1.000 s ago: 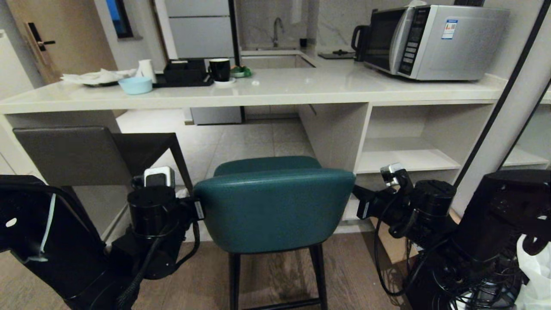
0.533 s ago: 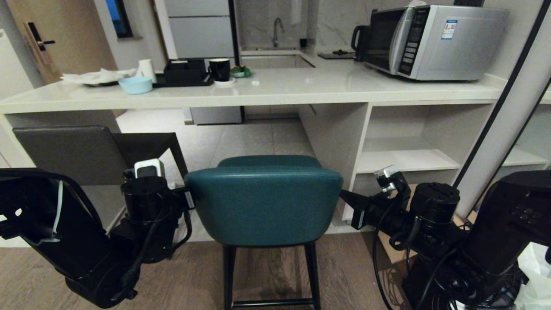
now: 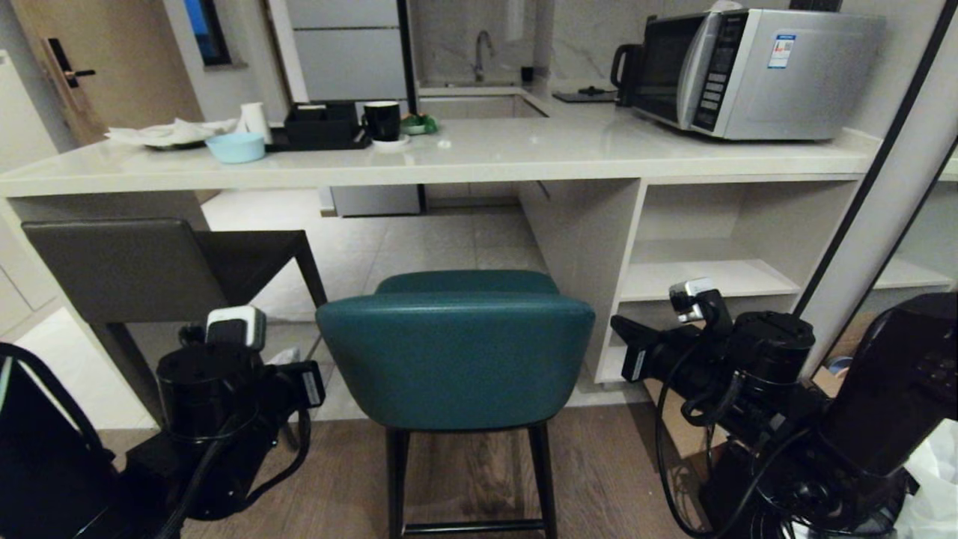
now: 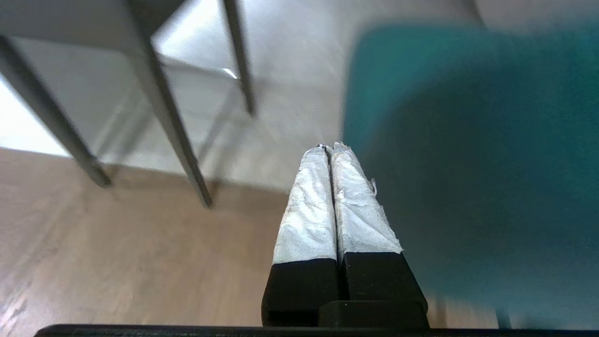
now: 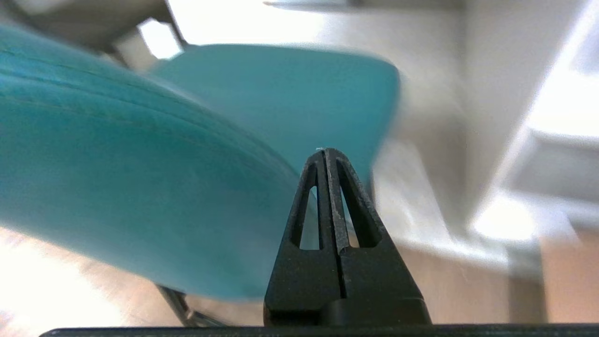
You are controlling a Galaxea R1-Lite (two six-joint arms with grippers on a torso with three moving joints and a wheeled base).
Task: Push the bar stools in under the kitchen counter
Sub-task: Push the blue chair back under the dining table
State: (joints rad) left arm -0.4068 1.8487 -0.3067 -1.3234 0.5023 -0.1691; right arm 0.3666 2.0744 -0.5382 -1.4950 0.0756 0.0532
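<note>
We saw the teal stool [image 3: 455, 358] at the bottom centre of the head view, its rounded back toward us and its seat reaching only to the front edge of the desk [image 3: 479, 161], which ran across the upper half of the frame. The dark grey stool [image 3: 123, 268] stood at centre left, its boxy back just below the slab's edge and its seat tucked partly under it. We found the left gripper [image 4: 330, 149] low at the lower left of the head view, beside the teal backrest's left edge and apart from it; in the left wrist view its white-wrapped fingers [image 4: 309, 206] were pressed flat together with nothing between them, the teal upholstery blurred alongside and the grey stool's square legs [image 4: 171, 126] beyond. The right gripper [image 5: 326, 152] sat at the right centre of the head view, just off the backrest's right edge; its black fingers [image 5: 348, 196] were likewise pressed together and empty, with the teal seat and back filling the view beside them. On the desk we noted a microwave [image 3: 748, 71] at upper right, and a black mug [image 3: 382, 120] and a light blue bowl [image 3: 236, 147] at upper left.
</note>
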